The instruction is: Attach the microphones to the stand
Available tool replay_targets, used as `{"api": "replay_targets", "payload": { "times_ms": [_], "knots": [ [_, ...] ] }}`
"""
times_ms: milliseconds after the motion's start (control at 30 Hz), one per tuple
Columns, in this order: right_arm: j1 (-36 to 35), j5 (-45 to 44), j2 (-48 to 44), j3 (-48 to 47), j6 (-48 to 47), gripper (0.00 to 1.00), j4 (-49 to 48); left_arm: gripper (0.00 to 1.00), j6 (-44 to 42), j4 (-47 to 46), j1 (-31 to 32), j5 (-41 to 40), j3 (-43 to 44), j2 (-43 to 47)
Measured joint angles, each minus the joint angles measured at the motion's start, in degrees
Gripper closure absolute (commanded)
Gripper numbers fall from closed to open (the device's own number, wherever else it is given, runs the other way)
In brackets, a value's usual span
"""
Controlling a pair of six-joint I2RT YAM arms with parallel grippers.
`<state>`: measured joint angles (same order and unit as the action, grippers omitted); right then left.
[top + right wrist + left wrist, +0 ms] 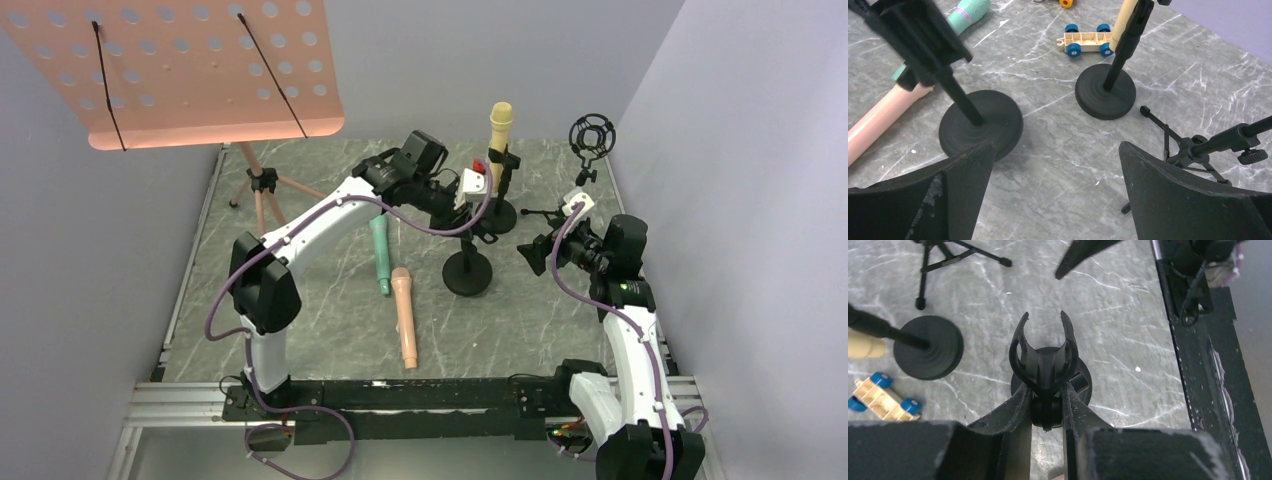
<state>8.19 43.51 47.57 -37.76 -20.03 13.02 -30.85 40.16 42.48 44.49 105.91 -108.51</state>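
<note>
1. Left tool [1045, 392] is pinched shut on the neck of the empty black microphone clip [1044, 352], which tops the near round-base stand [467, 272]; we read this as shifting the stand by its clip.
2. Right tool [1055, 147] stands wide open and holds nothing; it hovers over the surface [1058, 200], between that stand and the tripod stand [1193, 150].
3. Pale yellow microphone [500, 125] sits upright in the far round-base stand [1105, 95]; the mint-green microphone [380, 255] and the peach-pink microphone [404, 315] lie on the surface left of the near stand, their ends close together; whether they touch we cannot tell.
4. Risks, as we judge them: the right tool must reach past the held stand to fetch either microphone, so its arm could knock the stand or the left arm; a smooth plastic body may slip or swing in the grip; pressing it into the clip off-centre could spread one prong only, or tip the stand; the toy car [1085, 42] beside the far stand could be nudged.
</note>
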Motion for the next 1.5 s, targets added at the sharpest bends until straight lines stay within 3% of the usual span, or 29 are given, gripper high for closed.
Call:
{"api": "replay_targets", "payload": {
  "times_ms": [200,500,700,900,933,967,1167,1500],
  "knots": [
    [0.0,0.02,0.11,0.0,-0.13,0.0,0.0,1.0,-7.5,6.56,0.28,4.59,1.42,-2.38],
    [0.0,0.11,0.39,0.0,-0.52,0.0,0.02,0.97,-16.11,12.31,1.84,2.93,1.44,-5.03],
    [0.04,0.57,0.44,0.02,-0.98,0.0,0.02,0.55,-16.33,10.34,2.38,2.1,-0.22,-4.33],
    [0.04,0.74,0.44,0.0,-1.27,0.0,0.04,0.28,-14.34,4.44,2.78,-1.57,-6.91,-0.57],
    [0.04,0.87,0.44,0.0,-1.4,0.0,0.04,0.06,-13.81,3.61,2.8,-2.25,-7.74,0.13],
    [0.04,1.2,0.46,0.02,-1.49,0.0,0.07,0.01,-13.16,3.04,2.8,-2.64,-8.07,0.59],
    [0.04,5.14,0.94,0.02,-3.08,0.0,1.11,0.01,-8.28,-3.56,2.51,-5.22,-10.86,5.46],
    [0.04,17.2,1.68,2.6,-10.99,0.0,4.52,0.01,3.72,-23.71,1.2,-7.13,-37.75,35.63]
  ]
}}
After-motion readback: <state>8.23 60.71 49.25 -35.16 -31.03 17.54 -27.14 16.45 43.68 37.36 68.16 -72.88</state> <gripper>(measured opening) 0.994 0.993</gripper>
